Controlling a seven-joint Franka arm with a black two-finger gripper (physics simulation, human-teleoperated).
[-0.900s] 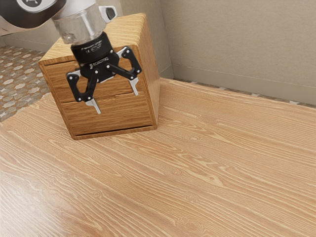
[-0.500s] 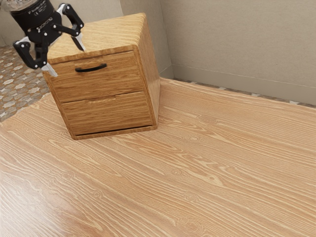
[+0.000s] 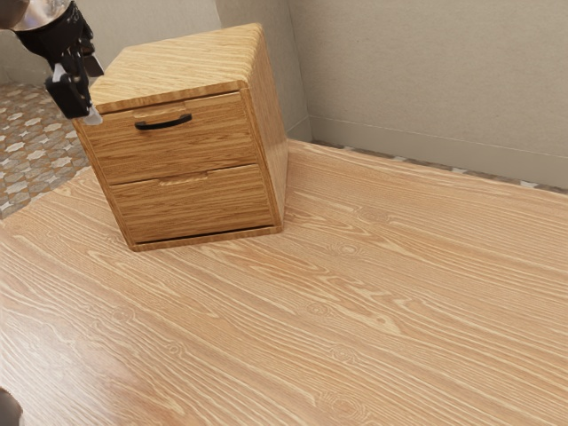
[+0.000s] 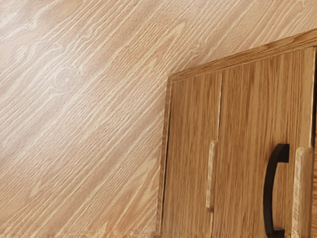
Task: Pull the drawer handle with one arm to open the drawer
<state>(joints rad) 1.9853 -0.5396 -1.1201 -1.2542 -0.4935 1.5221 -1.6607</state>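
Observation:
A small wooden cabinet [image 3: 191, 62] with two drawers stands on the wooden surface at the exterior view's upper left. The top drawer [image 3: 204, 138] carries a black curved handle [image 3: 163, 122]; the lower drawer [image 3: 191, 202] has a wooden pull. Both drawer fronts sit flush with the cabinet. My gripper [image 3: 90, 94] hovers at the cabinet's upper corner on the exterior view's left, apart from the handle, open and holding nothing. In the wrist view the black handle [image 4: 270, 193] and the top drawer front [image 4: 247, 148] lie beside the lower drawer front [image 4: 190, 158].
The wooden tabletop [image 3: 355, 293] spreads wide in front of the cabinet and toward the exterior view's right. A beige wall [image 3: 426, 71] runs behind. Patterned floor tiles [image 3: 31, 142] show beyond the table edge at the left.
My hand has left the cabinet's front, where it covered the top drawer, and moved up toward the exterior view's left. It has also turned, so I now see it nearly edge-on. The drawers have not moved.

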